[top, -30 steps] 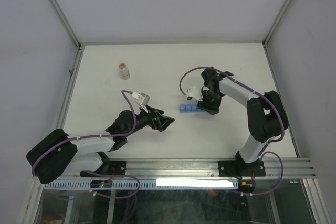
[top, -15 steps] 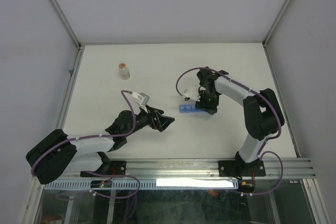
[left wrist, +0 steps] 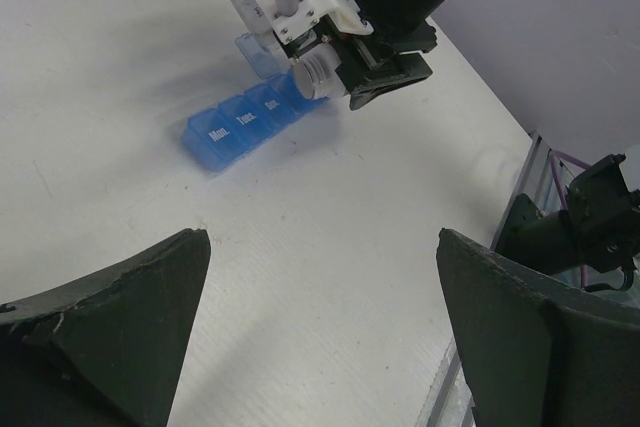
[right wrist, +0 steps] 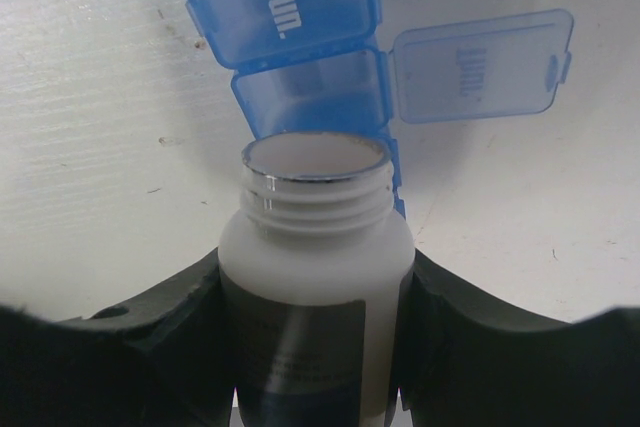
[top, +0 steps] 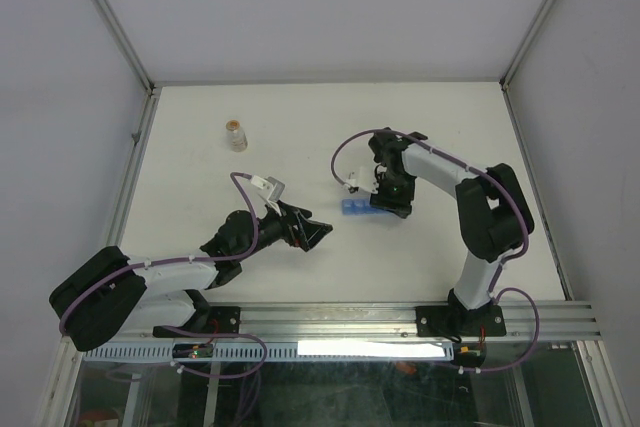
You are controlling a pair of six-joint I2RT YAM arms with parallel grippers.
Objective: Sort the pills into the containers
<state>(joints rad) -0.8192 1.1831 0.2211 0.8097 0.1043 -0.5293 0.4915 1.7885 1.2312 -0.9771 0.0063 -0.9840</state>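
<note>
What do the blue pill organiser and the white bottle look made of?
The pill organiser: translucent blue plastic, glossy; its lettering shows reversed through the open lid. The white bottle: probably opaque white plastic, smooth, with moulded screw threads at the neck.

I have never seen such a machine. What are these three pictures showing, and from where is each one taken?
These are two robot arms bolted to a white table. One picture looks down from above; the other two come from small cameras on each wrist. On the table lie a blue pill organiser, with one lid flipped open, and a small clear bottle standing apart from it. The right gripper holds an uncapped white bottle, its mouth tipped toward the open compartment. The left gripper is open and empty.
</note>
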